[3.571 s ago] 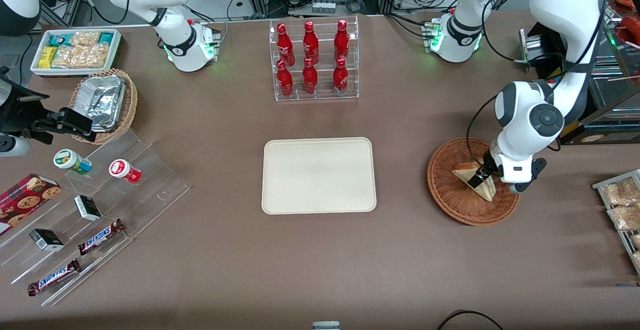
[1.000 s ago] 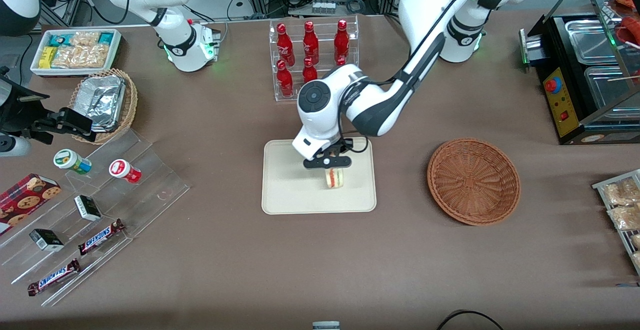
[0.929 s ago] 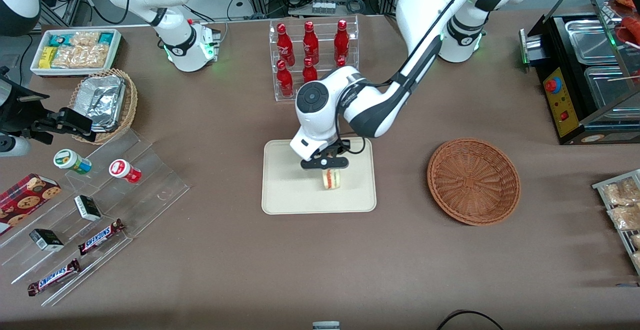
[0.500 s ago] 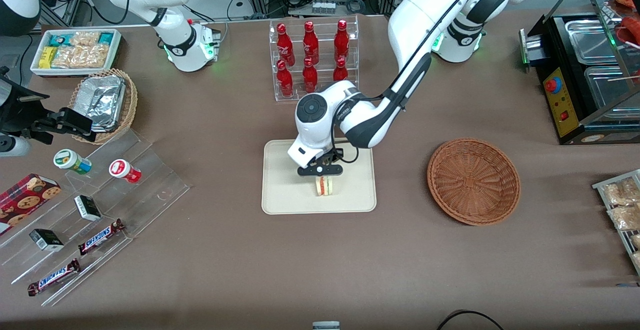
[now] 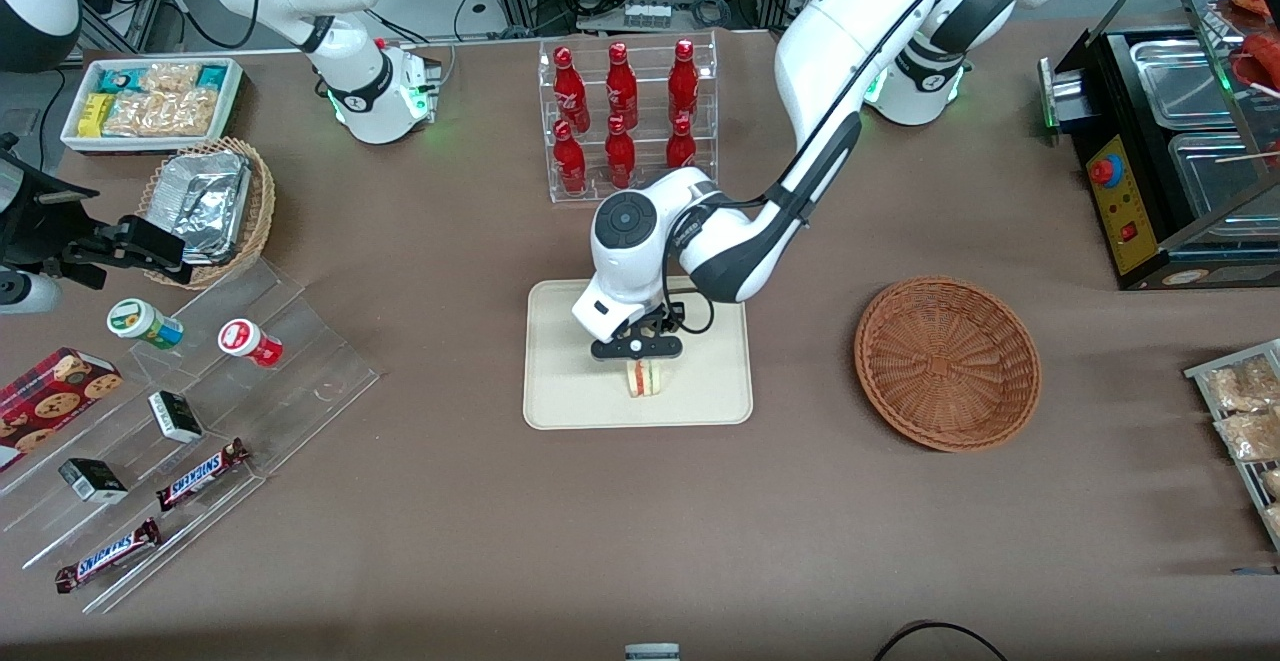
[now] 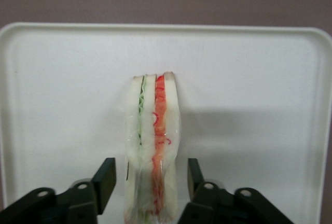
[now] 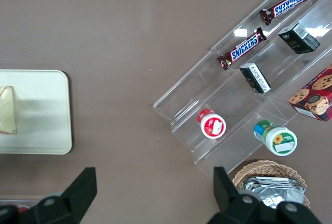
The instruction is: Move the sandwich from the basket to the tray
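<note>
The sandwich [image 5: 645,378] stands on edge on the tray [image 5: 570,396], its layered side turned up, in the middle of the tray. The pincer [image 5: 637,349] of the left arm hangs directly above it. In the left wrist view the sandwich [image 6: 152,146] rises between the two black fingers [image 6: 105,178], with a narrow strip of white tray [image 6: 259,79] showing on each side between bread and finger, so the pincer is parted and grips nothing. Green filling runs along one layer and red-orange along the other. The right wrist view shows the sandwich [image 7: 8,111] as a pale wedge resting on the tray [image 7: 46,125].

The basket [image 5: 946,362] sits on the brown counter [image 5: 450,501] toward the working arm's end, well apart from the tray, with nothing in it. A clear rack of red bottles [image 5: 626,119] stands farther from the front camera than the tray
</note>
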Action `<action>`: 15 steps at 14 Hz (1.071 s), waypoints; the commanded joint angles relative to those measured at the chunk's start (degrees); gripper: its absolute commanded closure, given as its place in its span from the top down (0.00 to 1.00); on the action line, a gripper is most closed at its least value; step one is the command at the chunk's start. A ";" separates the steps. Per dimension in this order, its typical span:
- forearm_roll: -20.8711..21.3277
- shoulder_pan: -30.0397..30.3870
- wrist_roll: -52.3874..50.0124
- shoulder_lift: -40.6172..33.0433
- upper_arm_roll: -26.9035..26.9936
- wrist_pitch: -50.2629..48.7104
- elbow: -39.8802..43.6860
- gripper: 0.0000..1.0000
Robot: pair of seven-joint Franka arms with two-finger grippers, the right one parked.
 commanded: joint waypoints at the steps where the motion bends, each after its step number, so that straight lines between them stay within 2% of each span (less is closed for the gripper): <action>1: -0.03 2.88 -1.08 -9.05 0.43 -8.92 -0.62 1.00; 4: -3.36 9.12 1.11 -18.02 0.25 -21.04 -1.06 1.00; 6: -4.24 13.86 6.45 -22.42 0.25 -27.29 -1.24 1.00; 9: -6.18 21.16 14.18 -27.17 0.25 -32.14 -2.20 1.00; 11: -6.97 25.90 23.57 -30.77 0.25 -34.69 -3.78 1.00; 15: -10.57 35.75 39.13 -38.16 0.43 -34.97 -10.80 1.00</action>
